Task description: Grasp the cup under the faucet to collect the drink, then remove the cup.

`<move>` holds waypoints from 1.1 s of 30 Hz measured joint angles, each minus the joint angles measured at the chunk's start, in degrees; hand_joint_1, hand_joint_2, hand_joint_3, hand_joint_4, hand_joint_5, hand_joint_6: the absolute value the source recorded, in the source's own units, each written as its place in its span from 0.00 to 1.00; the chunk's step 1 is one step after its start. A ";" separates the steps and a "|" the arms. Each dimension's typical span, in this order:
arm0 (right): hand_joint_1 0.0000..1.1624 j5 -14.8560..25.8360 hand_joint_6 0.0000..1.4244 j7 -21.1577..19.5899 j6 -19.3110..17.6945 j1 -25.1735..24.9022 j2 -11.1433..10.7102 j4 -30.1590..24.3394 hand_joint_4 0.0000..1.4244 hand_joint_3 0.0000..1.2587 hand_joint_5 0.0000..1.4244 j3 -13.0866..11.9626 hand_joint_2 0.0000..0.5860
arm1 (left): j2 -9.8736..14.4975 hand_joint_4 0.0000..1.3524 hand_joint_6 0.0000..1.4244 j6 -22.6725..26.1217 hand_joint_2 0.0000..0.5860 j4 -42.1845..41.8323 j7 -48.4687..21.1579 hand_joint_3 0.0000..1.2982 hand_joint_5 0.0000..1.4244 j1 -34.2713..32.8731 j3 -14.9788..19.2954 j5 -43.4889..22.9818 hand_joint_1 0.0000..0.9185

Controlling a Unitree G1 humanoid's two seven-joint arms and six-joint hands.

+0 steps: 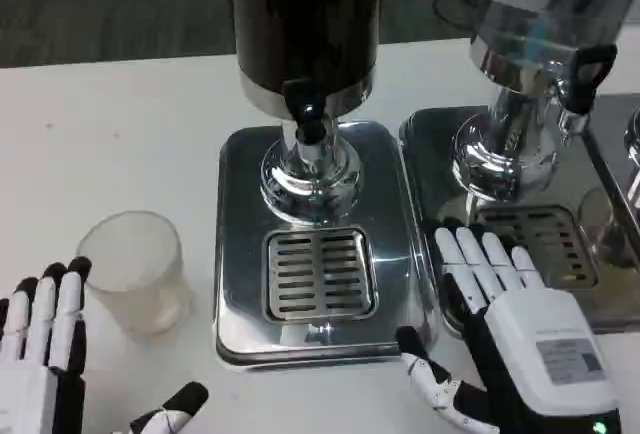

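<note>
A frosted clear plastic cup point(137, 270) stands upright on the white table, left of the dispenser's steel base point(240, 244). The dark drink dispenser point(305, 19) rises above that base, with its black faucet point(307, 109) over the slotted drip grate point(319, 273). My left hand point(45, 354) is at the lower left, just beside the cup, fingers spread and holding nothing. At the lower right, my right hand point(510, 339) hovers over the seam between the two bases, fingers extended and apart, empty.
A second dispenser point(545, 14) with its own black tap point(580, 74) and steel tray point(440, 154) stands at the right. Its grate point(540, 239) lies just beyond my right hand's fingertips. Bare white table point(110, 144) stretches to the left and behind the cup.
</note>
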 measured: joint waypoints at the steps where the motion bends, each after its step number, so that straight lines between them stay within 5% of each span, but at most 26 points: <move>1: 0.24 0.00 0.00 0.00 0.00 -0.03 0.00 0.00 0.00 0.00 0.00 0.00 0.70 | -0.01 0.00 0.00 0.01 0.09 0.00 0.00 0.00 0.00 0.00 0.00 -0.01 0.00; 10: 0.24 0.10 0.00 0.33 0.00 -0.05 0.10 0.04 0.00 0.00 0.00 -0.01 0.70 | -0.20 0.00 0.00 0.01 0.06 0.00 -0.08 0.00 0.00 -0.11 0.03 -0.97 0.00; 17: 0.24 0.89 0.00 0.84 0.00 -0.39 0.12 0.19 0.00 0.00 0.00 -0.05 0.70 | 0.39 0.00 0.00 -2.65 0.00 1.22 -7.97 0.00 0.00 -4.09 1.14 -13.65 0.00; 24: 0.24 0.31 0.00 0.94 0.39 -0.72 0.52 0.34 0.00 0.00 0.00 0.44 0.70 | 1.93 0.00 0.00 -3.60 0.00 2.46 -9.56 0.00 0.00 -9.71 3.14 -13.81 0.00; 33: 0.24 -0.77 0.00 0.91 1.68 0.34 2.04 0.31 0.00 0.00 0.00 1.08 0.70 | 2.00 0.00 0.00 -9.16 0.00 12.23 -9.19 0.00 0.00 -13.96 5.33 -19.08 0.00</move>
